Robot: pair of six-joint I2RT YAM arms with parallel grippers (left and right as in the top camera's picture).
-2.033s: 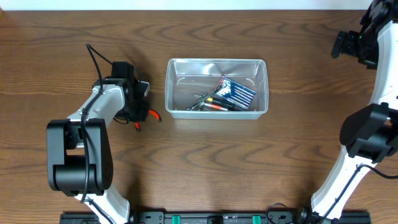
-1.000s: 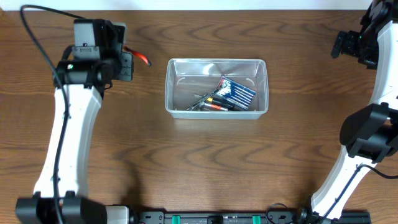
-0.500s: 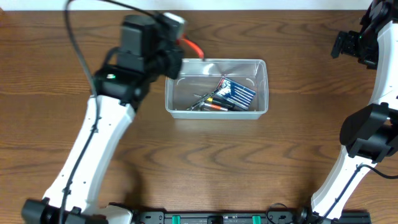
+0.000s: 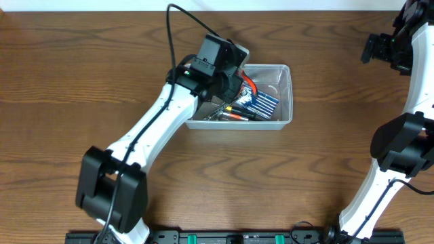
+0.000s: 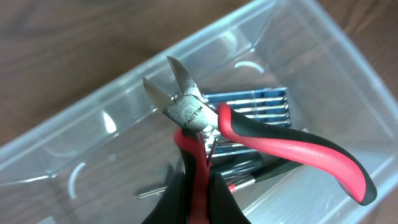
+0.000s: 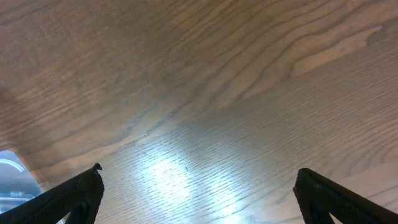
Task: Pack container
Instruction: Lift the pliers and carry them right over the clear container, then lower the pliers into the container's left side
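Dark wood-grain table [image 4: 102,81], white strip [image 4: 81,5] along far edge. Left gripper [image 5: 194,193] clamped on red-handled cutters [image 5: 193,115] above container [image 4: 271,66]; right gripper [image 6: 199,183] wide apart, empty.

— Anything on view besides the job's own gear?
— Brown wooden table [image 4: 224,183], bold wavy grain, with a bright patch of glare in the right wrist view.
— Smaller things?
— Side cutters [image 5: 189,115], red-and-black handles spread apart, blades slightly parted, small lettering stamped near the pivot.
— And below those?
— Flat blue-striped pack [image 5: 249,102], directly under the cutter handles. Next to it a black-and-orange tool [image 4: 237,114], plus thin grey metal pieces [image 4: 217,112], all lying close together.
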